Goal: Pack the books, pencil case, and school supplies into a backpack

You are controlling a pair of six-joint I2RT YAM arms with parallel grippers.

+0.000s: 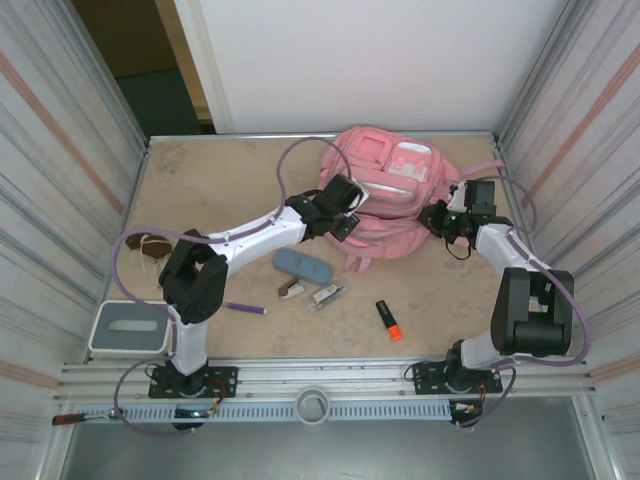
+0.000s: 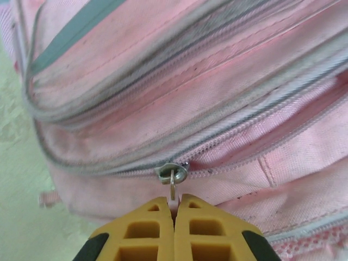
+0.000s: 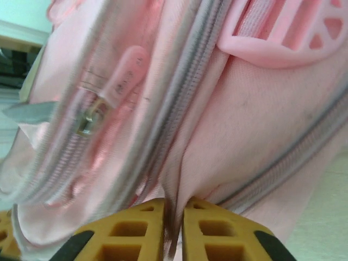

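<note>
The backpack [image 1: 400, 190] is pink fabric with grey zip lines running across it and some dark marks on the cloth. It lies by the far edge of the table [image 1: 220, 180], a little right of the middle. Its upper pocket is closed.

The left gripper [image 2: 174, 209] has its yellow fingers pressed together on the small pull tab [image 2: 173, 200] that hangs from a metal zip slider [image 2: 171, 173]. To the right of the slider this zip is parted. The right gripper [image 3: 174, 220] pinches a fold of the backpack's pink cloth between its fingers, on the bag's right side. A second zip slider with a pink tab [image 3: 125, 76] sits further up.

On the table there is one backpack and one blue-grey pencil case [image 1: 302, 266], which lies just in front of the bag. Nearer the near edge lie:
- one purple pen [image 1: 246, 309]
- one orange-and-black highlighter [image 1: 388, 320]
- one white-and-brown stapler-like piece [image 1: 291, 290]
- one pale clip-like piece [image 1: 328, 295]

These two small pieces lie close together. One brown-and-white lump with a cord [image 1: 150, 245] is near the left edge, and one grey box [image 1: 128, 330] is at the near left corner.

The table top is beige with a faint marbled pattern. Striped panels close the left and right sides, and a white wall [image 1: 380, 60] stands behind. A metal rail [image 1: 320, 380] runs along the near edge.
</note>
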